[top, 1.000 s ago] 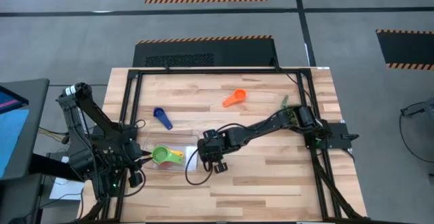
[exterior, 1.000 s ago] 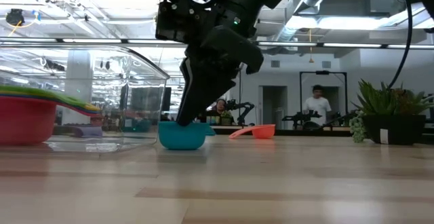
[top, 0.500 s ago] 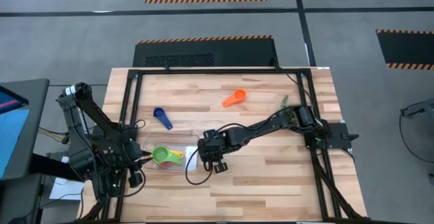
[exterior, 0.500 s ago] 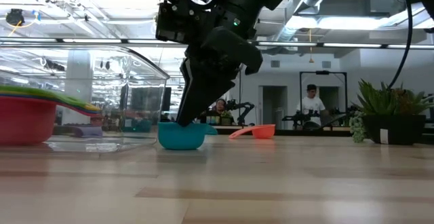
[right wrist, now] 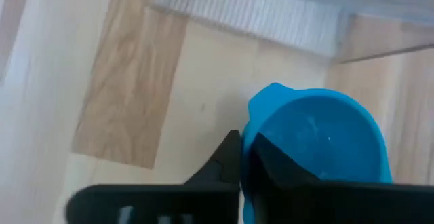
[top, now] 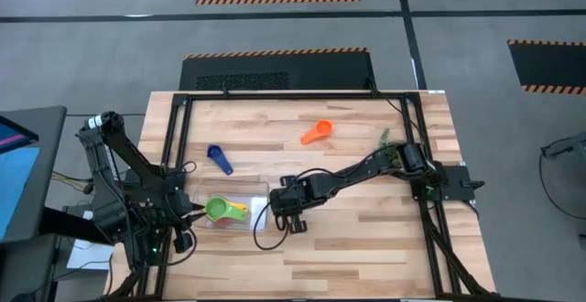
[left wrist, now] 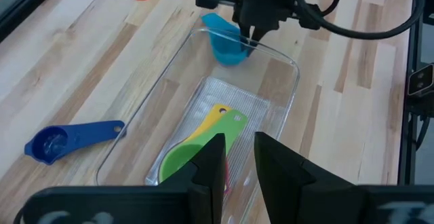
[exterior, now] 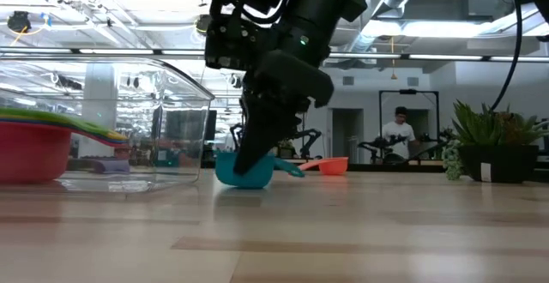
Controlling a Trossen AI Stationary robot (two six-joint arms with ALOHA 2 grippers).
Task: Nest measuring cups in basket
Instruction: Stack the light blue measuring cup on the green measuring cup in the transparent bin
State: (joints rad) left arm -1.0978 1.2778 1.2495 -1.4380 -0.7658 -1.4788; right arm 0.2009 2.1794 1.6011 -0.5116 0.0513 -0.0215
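A light-blue measuring cup sits just right of the clear basket, and my right gripper is shut on it. The left wrist view shows that cup beyond the basket's far end. Green, yellow and red cups lie nested inside the basket. A dark-blue cup and an orange cup rest on the table. My left gripper hovers over the basket's left end, slightly open. My right gripper pinches the light-blue cup's rim wall, with one finger inside the bowl and the other outside. The fingers come from above, pointing down. The cup is tilted, its handle pointing right; whether its base touches the table, I cannot tell.
A small leafy plant stands near the table's right edge. A black frame rims the table. Bare wood lies right of and in front of the right gripper. People stand in the room far behind the table.
My right gripper has shifted a little toward the table's right edge, away from the basket. The light-blue cup has gone with it and tipped from sitting flat to tilted, its handle now showing on the right.
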